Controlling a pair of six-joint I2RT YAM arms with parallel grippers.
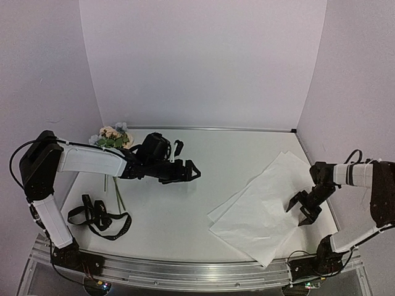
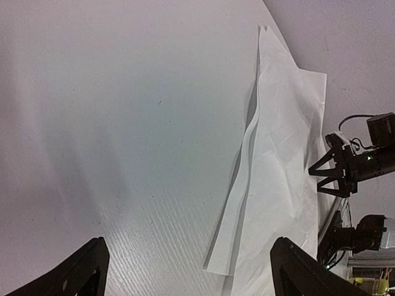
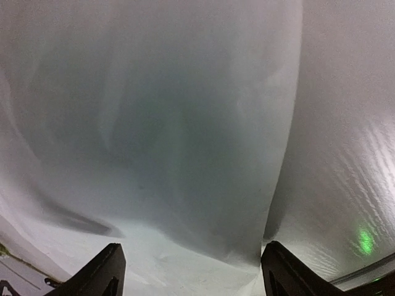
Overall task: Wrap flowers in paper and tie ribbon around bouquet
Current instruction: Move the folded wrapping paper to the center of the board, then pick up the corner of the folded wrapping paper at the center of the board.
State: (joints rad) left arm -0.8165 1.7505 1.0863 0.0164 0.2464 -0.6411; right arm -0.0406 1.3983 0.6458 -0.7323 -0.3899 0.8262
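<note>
The left fingers point(image 2: 86, 274) are spread wide above the worktop point(image 1: 185, 209); the right fingers point(image 3: 102, 274) are held apart over the paper point(image 1: 262, 203).

Table point(image 1: 203, 179): white, matte, with a fine ribbed grain visible in the wrist views.
Far edge: thin metal strip point(image 1: 210, 128) where the table meets the back wall.
Near edge: slotted aluminium rail point(image 1: 185, 271) across the full width.
Back wall point(image 1: 197, 61): plain white panel, unmarked.
Left wall point(image 1: 37, 68), right wall point(image 1: 364, 74): plain, faint lilac cast, angled in toward the table's far corners.
Light: soft and even, with only dim shadows on the table.
</note>
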